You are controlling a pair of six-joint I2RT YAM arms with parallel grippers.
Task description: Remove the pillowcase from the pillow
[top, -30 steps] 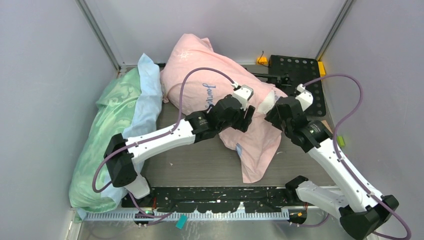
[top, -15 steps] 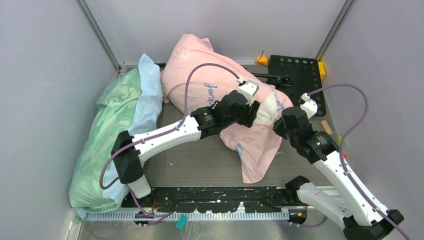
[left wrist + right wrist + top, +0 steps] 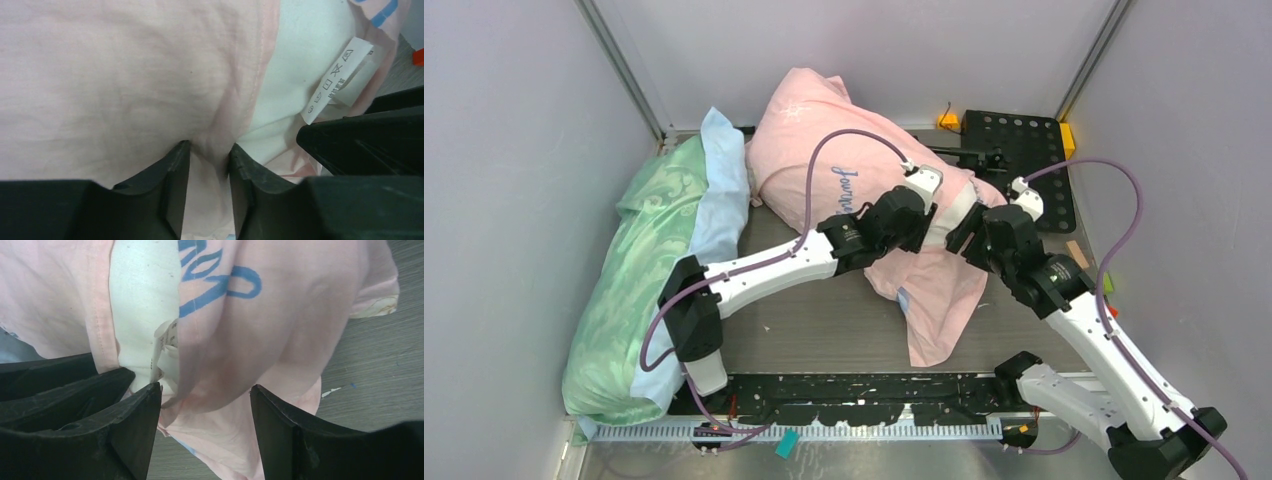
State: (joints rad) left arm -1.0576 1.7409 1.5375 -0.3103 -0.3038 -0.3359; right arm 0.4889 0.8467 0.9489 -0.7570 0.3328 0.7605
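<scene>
The pink pillowcase [image 3: 809, 150] sprawls from the far edge of the desk [image 3: 824, 325] toward the near edge, plump at the back and trailing a flat tail forward. The white pillow [image 3: 961, 208] peeks out of its open mouth right of the desk's middle, between the two arms. The left gripper [image 3: 210, 150] is closing on a fold of pink hem just beside that bare white, the right gripper [image 3: 205, 390] stands spread wide with a pink bulge between its fingers [image 3: 285, 440], and the pillow's care tag [image 3: 340, 75] hangs by the hem.
</scene>
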